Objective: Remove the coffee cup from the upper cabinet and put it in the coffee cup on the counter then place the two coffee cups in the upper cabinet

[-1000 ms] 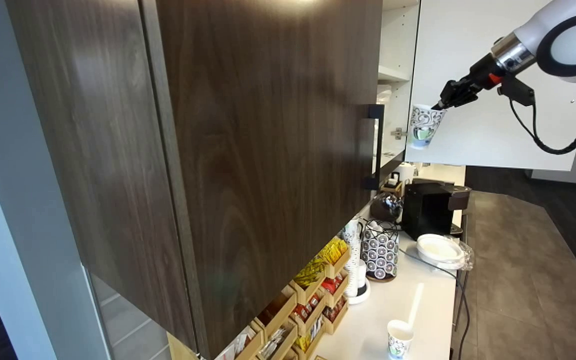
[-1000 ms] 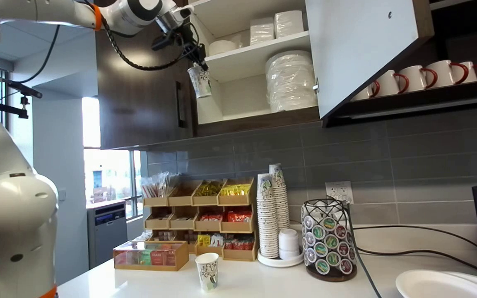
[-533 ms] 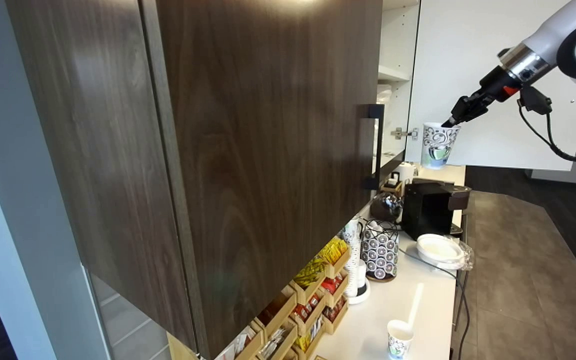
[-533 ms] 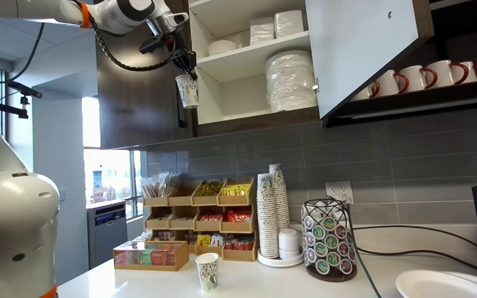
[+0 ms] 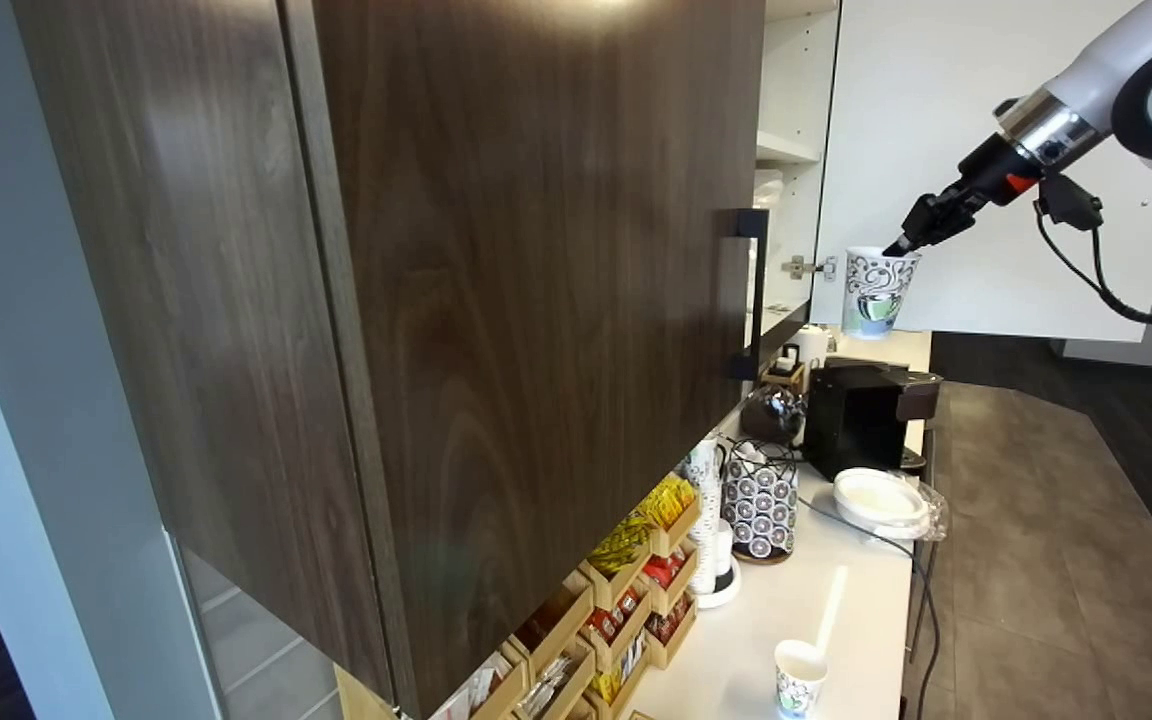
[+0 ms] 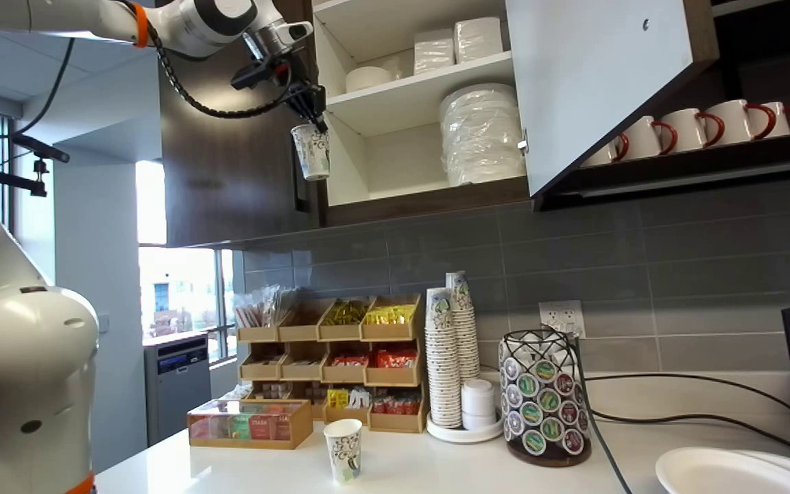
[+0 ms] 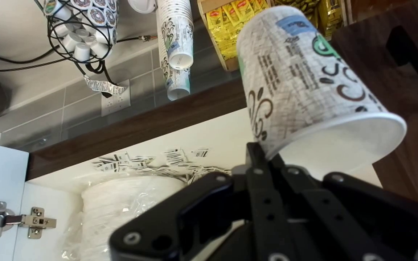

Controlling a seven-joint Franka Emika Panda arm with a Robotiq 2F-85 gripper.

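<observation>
Paper cup (image 7: 303, 81), upper right of wrist view, is hanging from fingers (image 7: 260, 188) pinching its rim; probably light, soft-walled, rim grip is looking safest.

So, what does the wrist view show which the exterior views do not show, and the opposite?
Only the wrist view: discernible rows of small dark lettering on the whitish patterned paper cup in the black gripper.

Only the exterior views: a matching paper cup, upright on the white counter, and the white arm.

Both: the gripper pinching its cup's rim, and the black wire rack of round coffee pods.
</observation>
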